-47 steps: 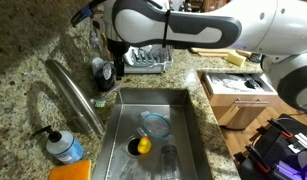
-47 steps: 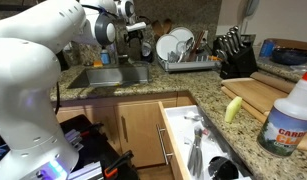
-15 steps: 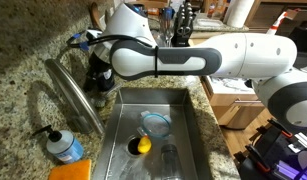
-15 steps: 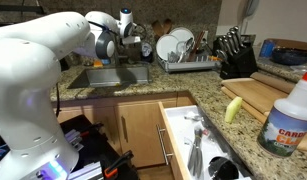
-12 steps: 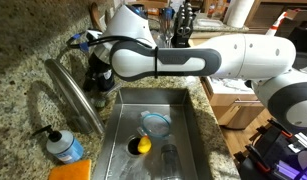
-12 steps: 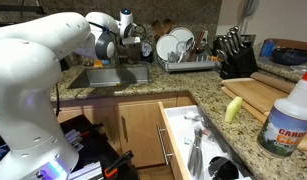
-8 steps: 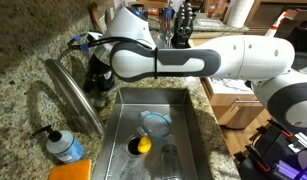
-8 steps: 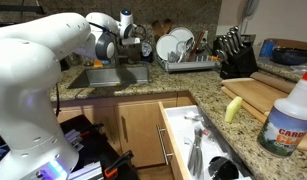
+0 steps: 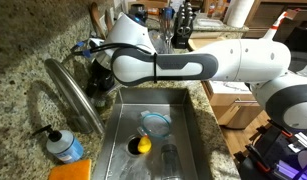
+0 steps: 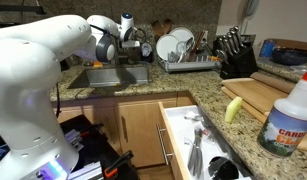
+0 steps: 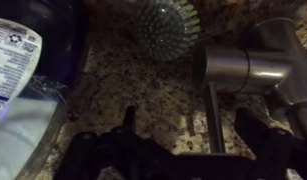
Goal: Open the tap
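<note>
You have the tap [image 9: 75,97] standing on the table [image 9: 18,110] along the edge of the sink [image 9: 125,112] in an exterior view; its long steel spout runs on a slant, from upper left down to lower right; the pincer [image 11: 185,132] hovers over the tap's steel body, prongs spread wide in the wrist view, a thin steel lever [image 11: 212,118] lying between them, contact unclear; against half a second ago, your arm has shifted slightly; the spout lies unchanged; a soap bottle [image 9: 61,146] stands near its lower end.
</note>
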Action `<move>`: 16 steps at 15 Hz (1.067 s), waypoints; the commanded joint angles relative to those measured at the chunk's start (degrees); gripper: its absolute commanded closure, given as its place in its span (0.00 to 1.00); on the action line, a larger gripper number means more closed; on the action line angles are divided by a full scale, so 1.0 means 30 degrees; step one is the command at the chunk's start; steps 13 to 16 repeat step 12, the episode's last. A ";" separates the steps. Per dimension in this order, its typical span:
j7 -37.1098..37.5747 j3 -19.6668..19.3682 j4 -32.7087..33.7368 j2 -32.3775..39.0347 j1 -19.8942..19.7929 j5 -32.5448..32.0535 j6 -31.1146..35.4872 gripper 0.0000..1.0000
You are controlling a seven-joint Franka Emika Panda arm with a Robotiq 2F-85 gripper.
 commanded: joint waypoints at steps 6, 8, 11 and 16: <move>0.5106 -0.3817 -0.0417 -0.0494 0.0922 -0.3011 -0.0742 0.00; 0.5587 -0.4136 -0.0447 -0.0586 0.1045 -0.3239 -0.0968 0.00; 0.5239 -0.3710 -0.0343 -0.0240 0.1091 -0.2904 -0.0123 0.00; 0.5259 -0.3733 -0.0341 -0.0242 0.1093 -0.2910 -0.0147 0.00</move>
